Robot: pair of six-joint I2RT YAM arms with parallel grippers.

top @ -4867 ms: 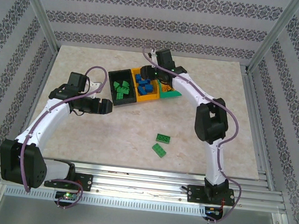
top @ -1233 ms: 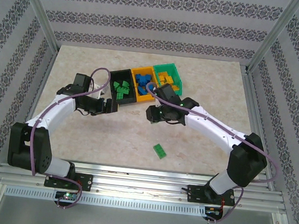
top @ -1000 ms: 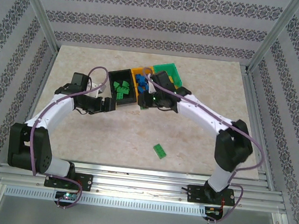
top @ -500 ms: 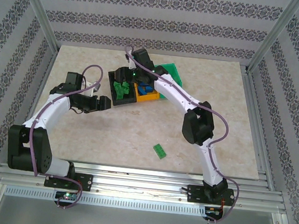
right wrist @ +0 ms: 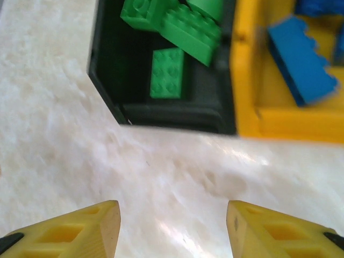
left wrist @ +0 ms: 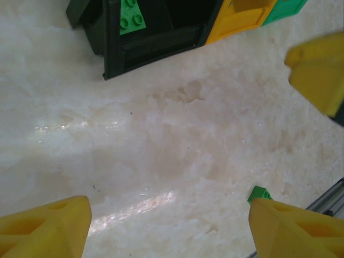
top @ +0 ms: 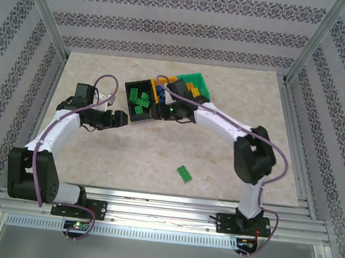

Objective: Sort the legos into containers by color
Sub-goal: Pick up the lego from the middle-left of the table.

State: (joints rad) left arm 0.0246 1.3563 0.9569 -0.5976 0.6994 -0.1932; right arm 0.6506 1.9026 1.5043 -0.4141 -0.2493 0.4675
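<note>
**Ahead of right gripper: green brick now in black bin, one left on table**

Right gripper (right wrist: pixel 171 226) has backed off the black bin (right wrist: pixel 161 115) and hangs low over bare table (right wrist: pixel 80 134) just short of the bin's front wall. Its fingers (right wrist: pixel 64 226) are apart with nothing between them. Half a second ago it was reaching over that bin, and a second ago it was still travelling in.

Five seconds back, two green bricks lay on the table behind this hand; now there is one. Judgement: the carried brick was let go into the black bin. The green bricks (right wrist: pixel 185 32) are piled there, right ahead of the fingertips. Blue bricks (right wrist: pixel 298 59) sit in the orange-yellow bin (right wrist: pixel 244 80), ahead and to the hand's right. The green bin (top: pixel 193 84) lies past that.

The bin row looks unmoved compared with a second ago.

Left gripper (left wrist: pixel 169 228) is spread wide, empty, and parked near the black bin's outer corner.

The last green brick (top: pixel 184 174) lies well behind the right hand, toward the arm bases. The sort looks nearly done. The next move would be to swing back, pick that brick up, and drop it in the black bin.
</note>
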